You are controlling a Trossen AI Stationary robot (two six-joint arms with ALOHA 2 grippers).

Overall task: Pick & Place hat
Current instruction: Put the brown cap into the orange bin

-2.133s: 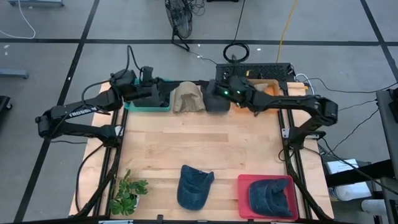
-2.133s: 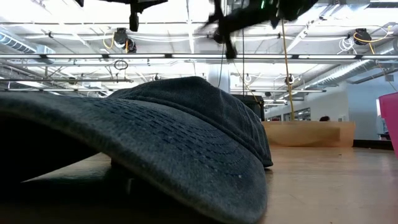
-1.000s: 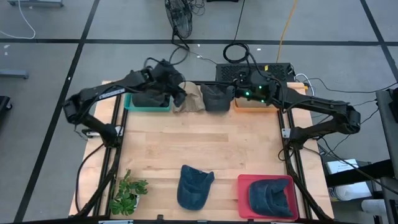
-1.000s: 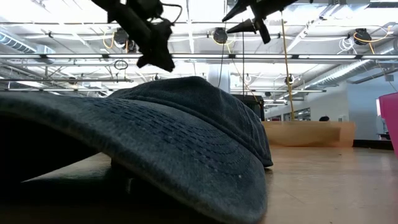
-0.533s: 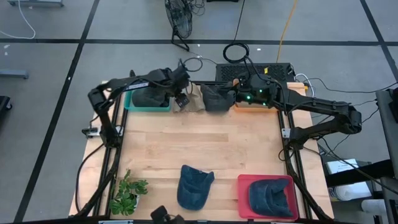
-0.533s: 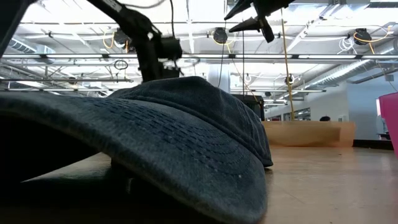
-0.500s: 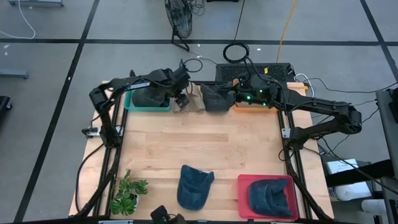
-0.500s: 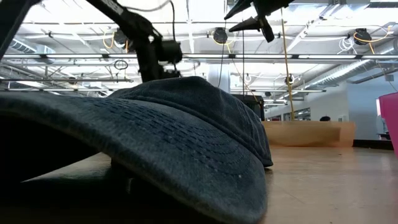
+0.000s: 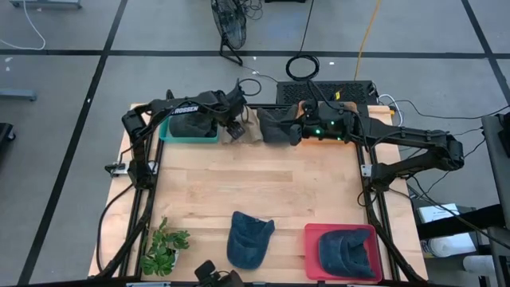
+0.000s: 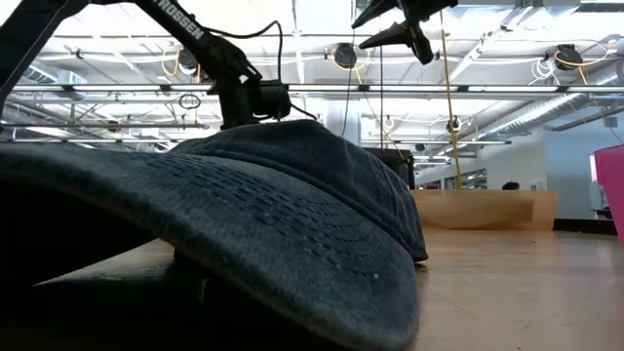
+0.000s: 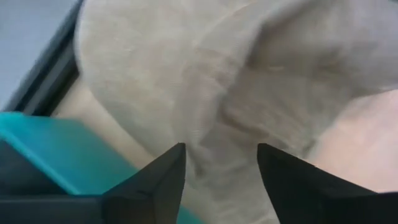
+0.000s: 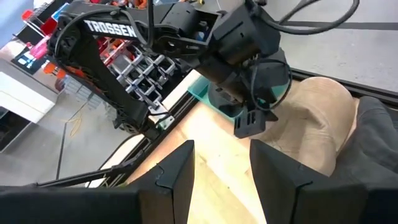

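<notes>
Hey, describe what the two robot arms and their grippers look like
Both arms are dark, slim and jointed, with black cables looped along them. The left arm carries white TROSSEN lettering. The right arm shows small green lights near its wrist. Each gripper has two dark, tapering fingers.
</notes>
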